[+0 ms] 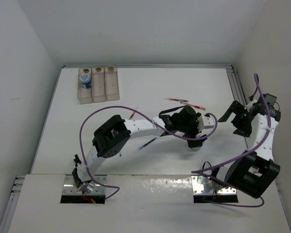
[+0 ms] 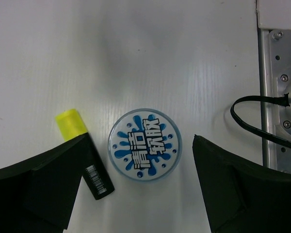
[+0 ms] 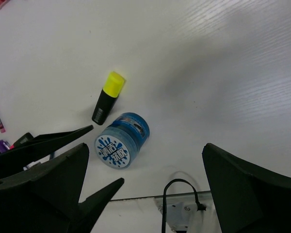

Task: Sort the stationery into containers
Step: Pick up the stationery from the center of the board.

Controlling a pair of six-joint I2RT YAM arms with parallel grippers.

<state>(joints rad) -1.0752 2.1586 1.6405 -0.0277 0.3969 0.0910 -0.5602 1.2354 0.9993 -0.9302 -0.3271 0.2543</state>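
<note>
The table is white, with a fine straight grain. The tan tray is rectangular with three narrow slots and lies well apart from my left gripper. My left jaws stand wide apart, gripping nothing; my right gripper is likewise spread. The round blue jar — glossy, blue splashes on its white lid — sits between my left fingers, touching neither. A black highlighter with a yellow cap lies just beside the jar, partly under one finger.
</note>
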